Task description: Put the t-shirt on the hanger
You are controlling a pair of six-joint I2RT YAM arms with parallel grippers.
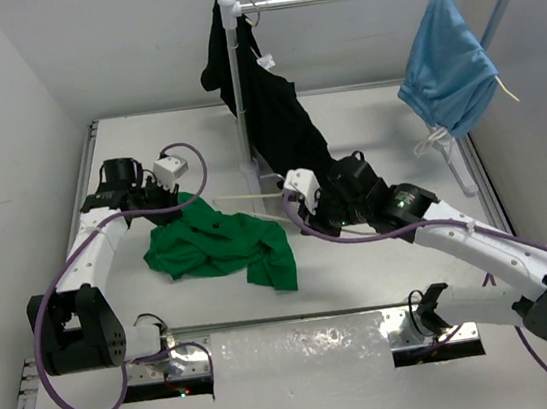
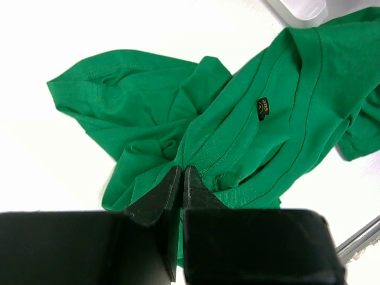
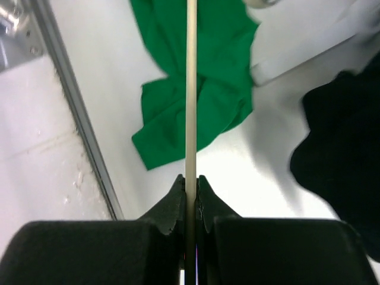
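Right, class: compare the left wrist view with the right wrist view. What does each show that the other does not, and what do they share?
Only left wrist: the left gripper shut, pinching the t-shirt near its collar label. Only right wrist: the right gripper shut on the hanger, and the black garment. Both: the green t-shirt crumpled on the white table.

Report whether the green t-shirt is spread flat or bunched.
Bunched, not spread. The t-shirt lies crumpled on the table, folds overlapping, creases gathering at the shut left gripper.
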